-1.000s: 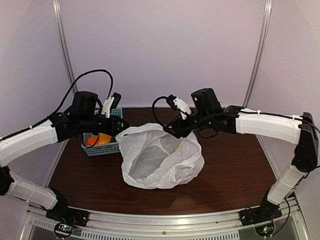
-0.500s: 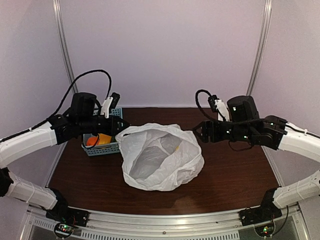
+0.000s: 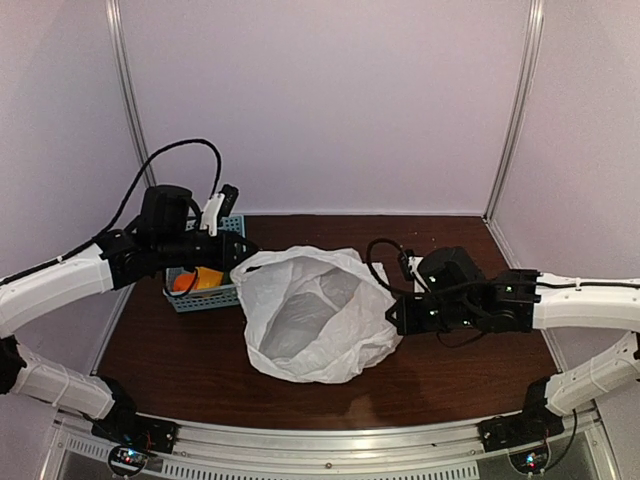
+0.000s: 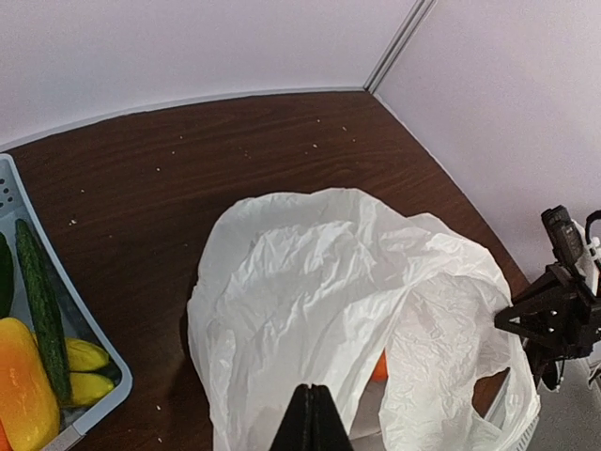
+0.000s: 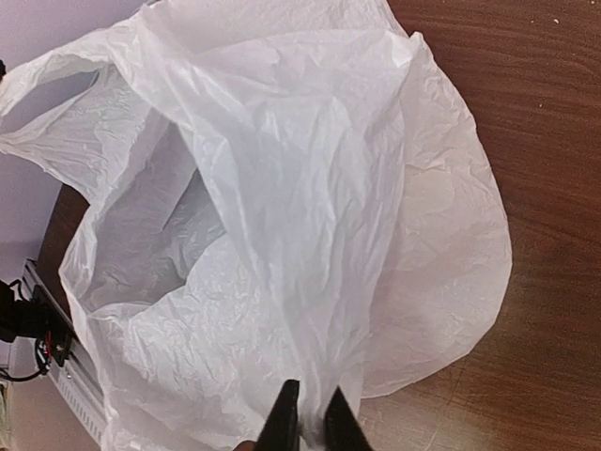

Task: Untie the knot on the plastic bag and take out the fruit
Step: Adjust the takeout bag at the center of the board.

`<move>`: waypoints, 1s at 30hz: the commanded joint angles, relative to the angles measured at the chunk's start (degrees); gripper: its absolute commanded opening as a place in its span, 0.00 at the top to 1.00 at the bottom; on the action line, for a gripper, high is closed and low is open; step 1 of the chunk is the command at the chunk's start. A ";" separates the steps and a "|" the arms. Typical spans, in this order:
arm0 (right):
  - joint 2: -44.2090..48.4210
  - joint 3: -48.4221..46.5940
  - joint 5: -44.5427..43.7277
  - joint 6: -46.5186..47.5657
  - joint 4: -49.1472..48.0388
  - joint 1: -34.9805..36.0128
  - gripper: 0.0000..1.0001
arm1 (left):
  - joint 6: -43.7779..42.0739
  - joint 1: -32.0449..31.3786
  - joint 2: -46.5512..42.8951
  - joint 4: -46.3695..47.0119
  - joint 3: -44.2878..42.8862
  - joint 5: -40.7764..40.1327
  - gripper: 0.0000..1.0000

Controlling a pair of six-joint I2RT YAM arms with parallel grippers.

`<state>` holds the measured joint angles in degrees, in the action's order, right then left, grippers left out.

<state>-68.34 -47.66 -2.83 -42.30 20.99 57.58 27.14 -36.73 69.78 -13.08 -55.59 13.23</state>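
Note:
The white plastic bag (image 3: 320,320) lies mid-table with its mouth gaping; the knot is out of view. My left gripper (image 3: 248,256) is shut on the bag's left rim, and in the left wrist view its jaws (image 4: 313,395) pinch the film (image 4: 310,282). My right gripper (image 3: 393,320) sits low at the bag's right side, with a fold of the film (image 5: 310,235) clamped between its fingers (image 5: 286,418). One orange fruit (image 4: 378,366) shows inside the bag. A long green cucumber (image 4: 42,305), yellow fruit (image 4: 84,357) and an orange piece (image 4: 23,399) lie in the blue basket (image 3: 203,302).
The blue basket stands at the back left, right behind my left gripper. Pale walls close the table at the back and both sides. Bare brown tabletop (image 3: 470,370) lies to the right of and in front of the bag.
My right arm left the bag's far rim, swung out to the right, then came down at the bag's right side and shut on its film. The left arm has not moved.

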 commanded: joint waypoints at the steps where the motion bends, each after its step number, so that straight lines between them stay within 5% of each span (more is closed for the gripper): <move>1: -2.25 -6.73 -6.78 5.33 3.96 -0.65 1.00 | -0.47 0.26 -2.44 1.77 0.75 -1.64 1.00; 5: -5.61 -17.84 -14.77 15.60 14.31 -6.39 1.00 | -1.22 0.26 -4.36 2.17 1.01 0.25 1.00; 12: -13.22 -31.76 -15.31 28.06 13.98 -14.45 1.00 | 3.10 -4.48 -7.04 6.18 3.25 0.93 1.00; 23: -19.97 -35.58 -16.12 32.13 9.90 -15.39 1.00 | 11.73 -16.34 -9.74 15.89 9.47 -6.92 1.00; 30: -25.63 -49.52 -12.77 34.93 9.77 -15.31 1.00 | 11.27 -19.57 -7.61 17.09 7.97 -8.58 1.00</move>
<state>-92.68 -90.65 -17.23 -9.54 32.45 42.44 37.93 -55.05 61.10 -0.01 -46.61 7.01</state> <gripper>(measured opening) 0.004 0.008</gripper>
